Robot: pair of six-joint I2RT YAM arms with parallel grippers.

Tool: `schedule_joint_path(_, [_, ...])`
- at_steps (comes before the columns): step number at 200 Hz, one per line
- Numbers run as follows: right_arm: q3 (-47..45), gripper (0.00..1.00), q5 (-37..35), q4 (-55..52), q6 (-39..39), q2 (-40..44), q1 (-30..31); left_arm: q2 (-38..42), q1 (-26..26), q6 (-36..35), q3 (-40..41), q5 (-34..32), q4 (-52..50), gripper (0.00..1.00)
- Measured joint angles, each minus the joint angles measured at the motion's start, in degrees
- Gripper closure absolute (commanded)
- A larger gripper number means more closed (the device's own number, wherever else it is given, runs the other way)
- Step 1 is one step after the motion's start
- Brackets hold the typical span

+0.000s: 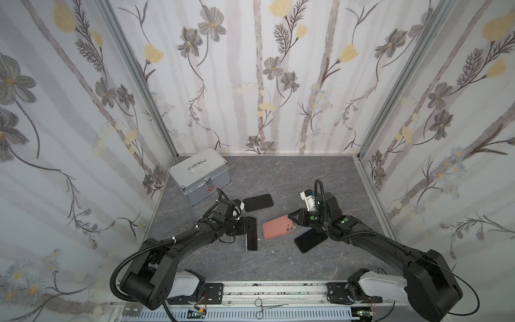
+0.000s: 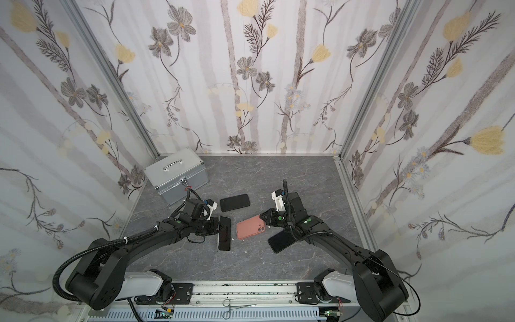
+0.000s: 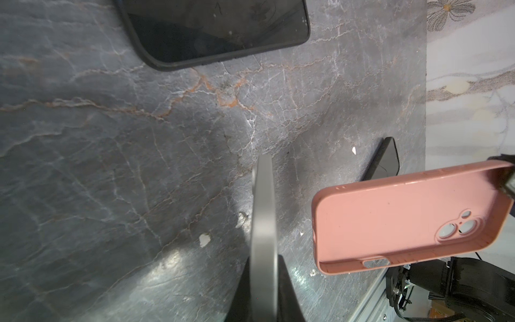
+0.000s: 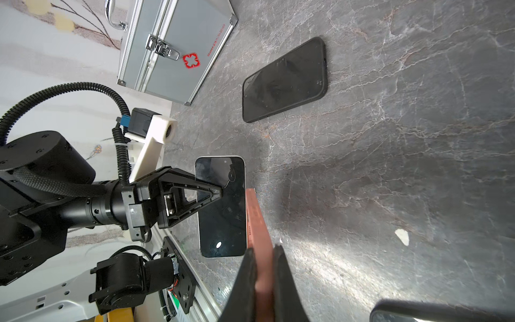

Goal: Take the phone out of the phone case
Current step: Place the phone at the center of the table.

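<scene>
The phone (image 1: 252, 235) is already out, pinched along one edge by the left gripper (image 1: 245, 227) and just beside the empty pink case (image 1: 277, 230) without touching it. The right gripper (image 1: 293, 218) is clamped on the case's rim. To finish well, I'd lower each flat onto bare bench (image 1: 278, 181), clear of the spare black phone (image 1: 257, 202), before letting go.

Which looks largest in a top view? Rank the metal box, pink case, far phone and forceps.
1. metal box
2. pink case, though raised nearer the camera, so unsure against the next
3. far phone
4. forceps, thin
</scene>
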State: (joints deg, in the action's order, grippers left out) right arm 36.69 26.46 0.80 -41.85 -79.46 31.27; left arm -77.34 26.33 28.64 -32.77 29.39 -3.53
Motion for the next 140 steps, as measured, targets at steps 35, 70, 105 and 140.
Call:
schedule_joint_path(35, [0.0, 1.00, 0.5, 2.1, -1.9, -1.9, 0.5, -2.5, -0.3, -0.4, -1.3, 1.4, -0.1, 1.00])
schedule_joint_path(70, [0.6, 1.00, 0.6, 2.9, -2.9, -4.3, 0.6, -4.1, -0.8, -0.9, -2.1, 2.4, -0.2, 1.00])
schedule_joint_path(105, [2.4, 1.00, -0.1, 2.8, -2.6, -6.4, 0.8, -5.8, -1.3, -1.6, -2.8, 3.7, -0.4, 0.98])
schedule_joint_path(140, [2.9, 1.00, -1.0, 2.6, -2.4, -8.5, 0.9, -7.0, -1.9, -1.6, -3.1, 4.5, -0.3, 0.92])
